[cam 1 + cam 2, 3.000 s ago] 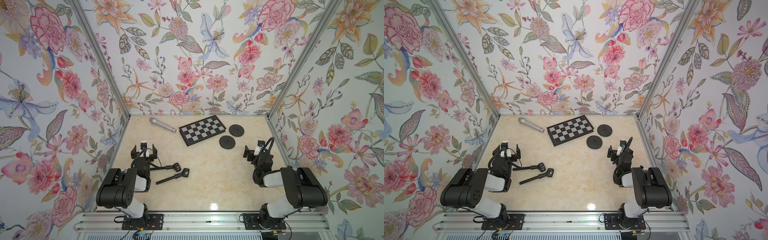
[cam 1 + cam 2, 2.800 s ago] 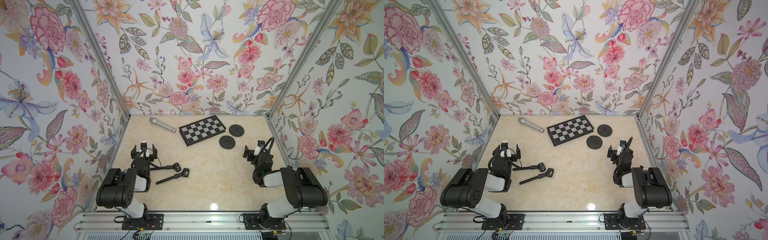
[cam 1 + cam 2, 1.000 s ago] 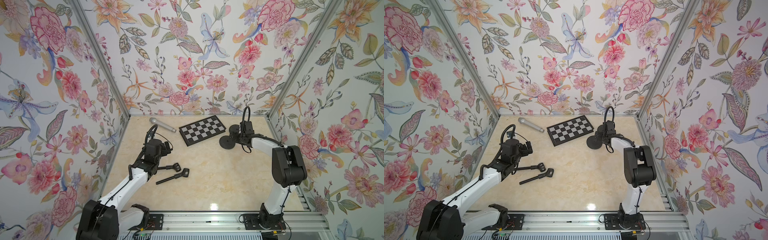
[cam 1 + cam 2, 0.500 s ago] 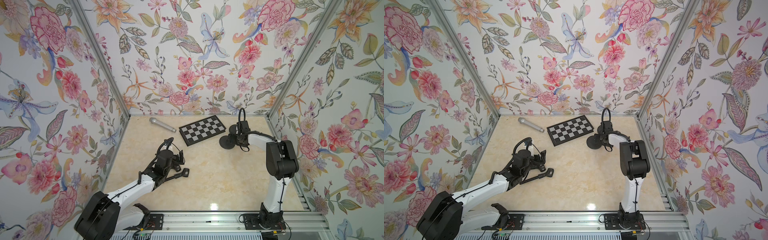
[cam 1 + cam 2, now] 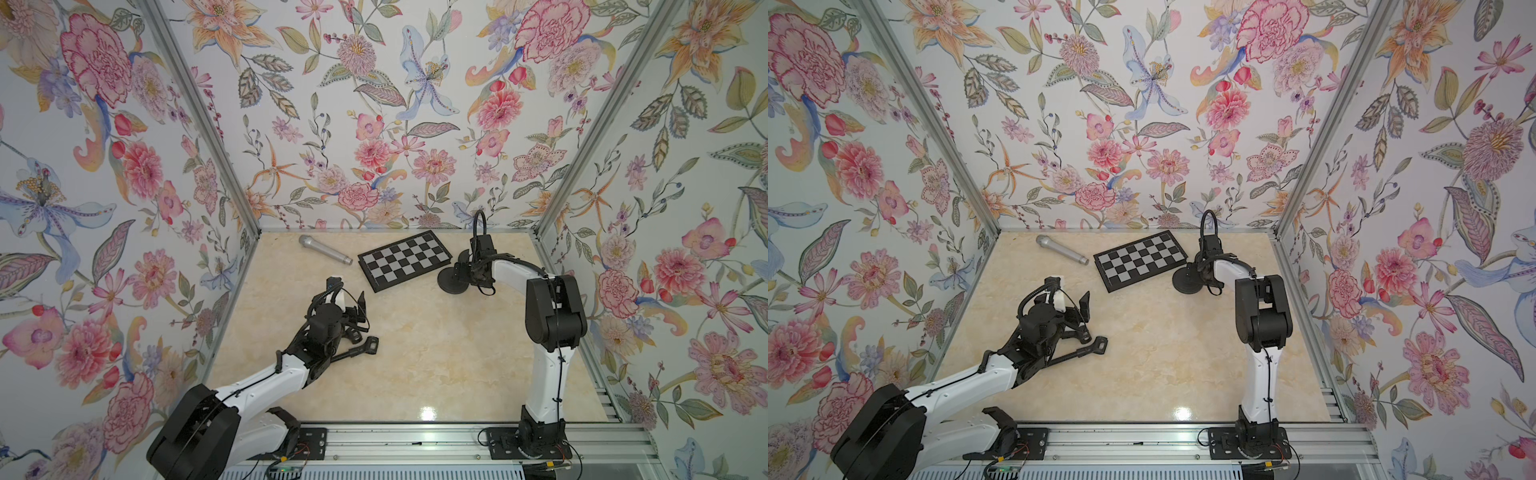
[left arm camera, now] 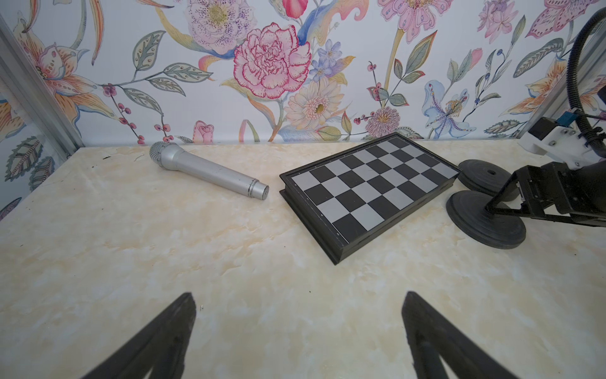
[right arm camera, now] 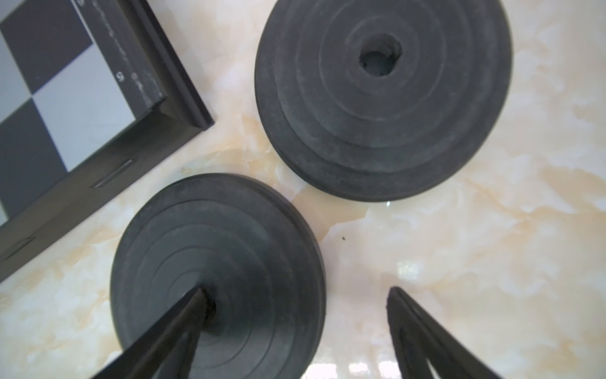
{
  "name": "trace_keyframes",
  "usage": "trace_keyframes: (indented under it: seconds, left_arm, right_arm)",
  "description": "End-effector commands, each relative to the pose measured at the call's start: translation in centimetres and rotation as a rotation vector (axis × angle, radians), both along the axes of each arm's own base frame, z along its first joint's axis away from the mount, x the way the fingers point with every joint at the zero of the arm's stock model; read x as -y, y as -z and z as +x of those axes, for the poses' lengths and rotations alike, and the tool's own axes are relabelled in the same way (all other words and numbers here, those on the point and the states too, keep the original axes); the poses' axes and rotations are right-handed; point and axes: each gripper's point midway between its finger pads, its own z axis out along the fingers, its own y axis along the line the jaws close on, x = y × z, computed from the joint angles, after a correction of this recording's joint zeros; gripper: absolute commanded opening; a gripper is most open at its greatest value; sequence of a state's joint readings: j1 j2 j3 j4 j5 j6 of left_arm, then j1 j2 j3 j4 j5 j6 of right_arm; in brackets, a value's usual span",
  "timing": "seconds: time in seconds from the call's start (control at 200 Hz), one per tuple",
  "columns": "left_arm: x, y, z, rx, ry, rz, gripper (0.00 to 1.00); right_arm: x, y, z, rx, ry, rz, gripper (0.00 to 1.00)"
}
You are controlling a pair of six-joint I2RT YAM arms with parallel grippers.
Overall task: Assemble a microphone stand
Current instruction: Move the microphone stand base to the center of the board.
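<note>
Both top views look steeply down over the whole desk (image 5: 415,353); the wrist views sit low, both catching the chessboard (image 6: 367,190).

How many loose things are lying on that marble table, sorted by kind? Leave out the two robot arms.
silver microphone: 1
checkered board: 1
round black bases: 2
black stand poles, partly hidden under the left arm: 2
Total: 6
</note>
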State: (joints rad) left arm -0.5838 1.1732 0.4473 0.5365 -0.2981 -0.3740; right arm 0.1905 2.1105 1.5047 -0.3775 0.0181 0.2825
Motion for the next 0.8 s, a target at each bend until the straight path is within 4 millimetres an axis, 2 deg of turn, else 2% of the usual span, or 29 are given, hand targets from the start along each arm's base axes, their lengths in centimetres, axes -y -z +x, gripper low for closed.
trace_keyframes:
  seconds: [0.0, 0.09, 0.145, 0.22, 0.4, 0.465, 0.545, 0.616, 0.716, 0.796]
  left_arm:
    - [-0.6, -0.4, 0.0, 0.004, -0.046, -0.012, 0.99]
    - [-0.6, -0.7, -0.4, 0.025, -0.034, -0.028, 0.99]
    - [-1.3, -0.9, -0.4, 0.034, -0.062, -0.015, 0.99]
    - [-2.4, -1.1, -0.7, 0.024, -0.117, -0.012, 0.99]
    - [-3.6, -0.9, -1.2, 0.056, -0.166, -0.015, 0.99]
    - [-3.9, -0.7, -1.1, 0.042, -0.193, -0.040, 0.99]
    - [-3.4, -0.6, -0.9, 0.035, -0.170, -0.046, 0.99]
    - [-3.6, -0.2, -0.6, 0.018, -0.189, -0.030, 0.99]
    - [-5.1, 0.6, 0.0, -0.045, -0.285, -0.031, 0.99]
    - [-5.1, 1.1, 0.3, -0.070, -0.280, -0.034, 0.99]
  right_arm:
    - [0.3, 3.9, -3.6, -0.179, -0.057, -0.048, 0.89]
    - [-0.6, 3.8, -4.6, -0.193, -0.118, -0.046, 0.90]
    - [-0.7, 4.0, -5.7, -0.209, -0.132, -0.064, 0.90]
    - [-1.8, 4.4, -8.0, -0.245, -0.176, -0.049, 0.90]
    - [-4.3, 4.8, -14.2, -0.302, -0.273, -0.090, 0.90]
    - [-5.5, 4.8, -16.5, -0.318, -0.299, -0.092, 0.90]
    - [-7.0, 4.7, -18.7, -0.325, -0.339, -0.099, 0.90]
    - [-8.4, 4.6, -20.3, -0.328, -0.378, -0.104, 0.90]
    - [-11.1, 5.0, -22.3, -0.335, -0.459, -0.087, 0.91]
    - [-13.4, 4.8, -23.5, -0.315, -0.535, -0.101, 0.91]
